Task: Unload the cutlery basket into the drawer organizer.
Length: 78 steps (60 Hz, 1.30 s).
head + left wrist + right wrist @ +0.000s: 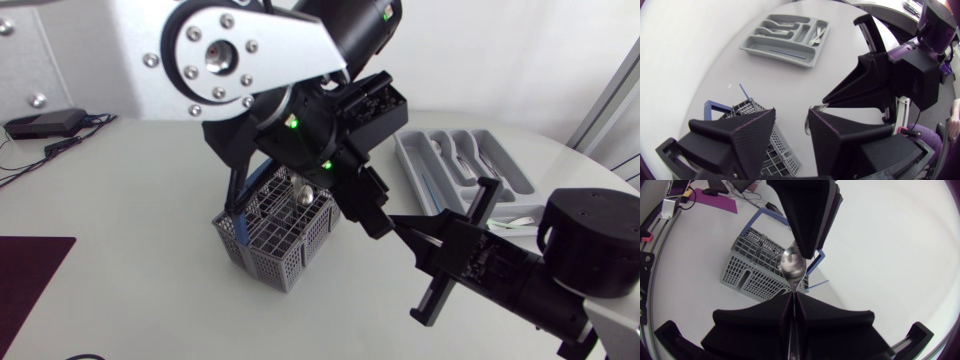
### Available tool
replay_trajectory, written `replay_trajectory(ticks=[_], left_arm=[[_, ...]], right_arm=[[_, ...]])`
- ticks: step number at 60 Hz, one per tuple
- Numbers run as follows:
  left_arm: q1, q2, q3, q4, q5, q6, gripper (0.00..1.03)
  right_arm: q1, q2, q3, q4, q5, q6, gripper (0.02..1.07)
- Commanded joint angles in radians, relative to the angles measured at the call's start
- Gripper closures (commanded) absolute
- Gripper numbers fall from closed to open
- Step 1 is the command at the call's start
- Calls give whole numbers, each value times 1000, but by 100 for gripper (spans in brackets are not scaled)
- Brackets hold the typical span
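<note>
A metal spoon (pixel 792 266) hangs above the grey cutlery basket (pixel 275 240), bowl end towards the basket. My right gripper (pixel 792 296) is shut on its handle end. My left gripper (pixel 792 112), reaching down from the far left, has the spoon (pixel 808 122) edge-on between its fingers and is open around it near the bowl. In the head view both grippers meet just right of the basket, the left gripper (pixel 375 222) against the right gripper (pixel 397 222), and the spoon's bowl (pixel 303 193) is hidden behind the left gripper. The grey drawer organizer (pixel 408 155) lies at the far right.
Several pieces of cutlery (pixel 465 150) lie in the organizer's compartments. The basket has a blue handle (pixel 760 217) and a blue stick (pixel 742 91) standing in it. A dark purple mat (pixel 30 270) lies at the left edge, and a black device with cables (pixel 45 122) at the far left.
</note>
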Motion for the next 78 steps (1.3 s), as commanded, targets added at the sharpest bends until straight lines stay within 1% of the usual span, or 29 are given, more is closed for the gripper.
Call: replay_trajectory(ticks=[1, 5, 7, 8, 10, 11, 12, 16, 17, 19, 20, 23, 25, 27, 29, 32, 34, 37, 40, 41, 45, 50, 52, 54, 58, 67, 72, 76, 78], left_arm=[[21, 11, 45, 2, 3, -32, 6], [34, 3, 49, 11, 3, -33, 5], [40, -3, 51, 20, 3, -33, 5], [44, -8, 54, 23, 3, -33, 5], [51, -11, 57, 23, 3, -32, 5], [52, -12, 58, 23, 3, -32, 5], [63, -17, 62, 23, 1, -30, 5], [81, -28, 66, 26, 1, -29, 5], [86, -34, 66, 26, 1, -24, 5], [90, -37, 65, 25, 0, -21, 5], [100, -43, 60, 25, -2, -12, 5], [115, -51, 54, 25, -3, 8, 5], [126, -58, 43, 23, -14, 53, 5], [135, -61, 40, 22, -17, 74, 5], [144, -66, 34, 19, -40, 135, 5], [149, -72, 23, 19, -49, 209, 5], [167, -84, 12, 23, -49, 290, 5], [173, -89, 8, 23, -52, 349, 5], [181, -103, -6, 31, -60, 431, 5], [189, -106, -7, 38, -61, 461, 5], [192, -120, -26, 40, -63, 537, 5], [201, -138, -70, 83, -65, 643, 5], [205, -138, -80, 95, -65, 665, 5], [215, -138, -90, 107, -65, 688, 5], [224, -138, -101, 126, -65, 724, 5], [235, -138, -112, 158, -65, 800, 5], [239, -135, -110, 164, -65, 844, 5], [247, -126, -107, 173, -65, 889, 5], [248, -121, -107, 175, -65, 904, 5]], right_arm=[[-31, -27, -26, -30, -29, -9, 101], [-74, -38, -34, -54, -74, -18, 101], [-112, -42, -36, -74, -116, -20, 101], [-150, -42, -37, -85, -158, -29, 101], [-192, -45, -40, -93, -199, -37, 101], [-196, -45, -40, -93, -204, -37, 101], [-241, -47, -45, -94, -244, -47, 101], [-330, -47, -48, -114, -330, -81, 101], [-376, -47, -48, -123, -371, -96, 101], [-413, -44, -48, -129, -403, -110, 101], [-466, -35, -48, -132, -449, -133, 101], [-522, -21, -46, -136, -500, -161, 101], [-591, -2, -46, -136, -552, -196, 101], [-631, 18, -42, -136, -584, -219, 101], [-678, 50, -36, -137, -627, -245, 101], [-750, 107, -23, -136, -692, -287, 101], [-782, 143, -16, -137, -718, -316, 101], [-815, 188, -5, -136, -738, -356, 101], [-864, 262, 17, -136, -771, -411, 101], [-893, 306, 33, -137, -796, -438, 101], [-948, 398, 75, -149, -830, -503, 101], [-1022, 538, 156, -208, -867, -630, 101], [-1042, 579, 188, -229, -873, -661, 101], [-1063, 620, 225, -261, -877, -704, 101], [-1111, 709, 317, -364, -893, -811, 101], [-1187, 863, 477, -490, -887, -969, 101], [-1227, 959, 589, -588, -874, -1066, 101], [-1258, 1059, 708, -691, -847, -1158, 101], [-1264, 1088, 739, -703, -834, -1170, 101]])
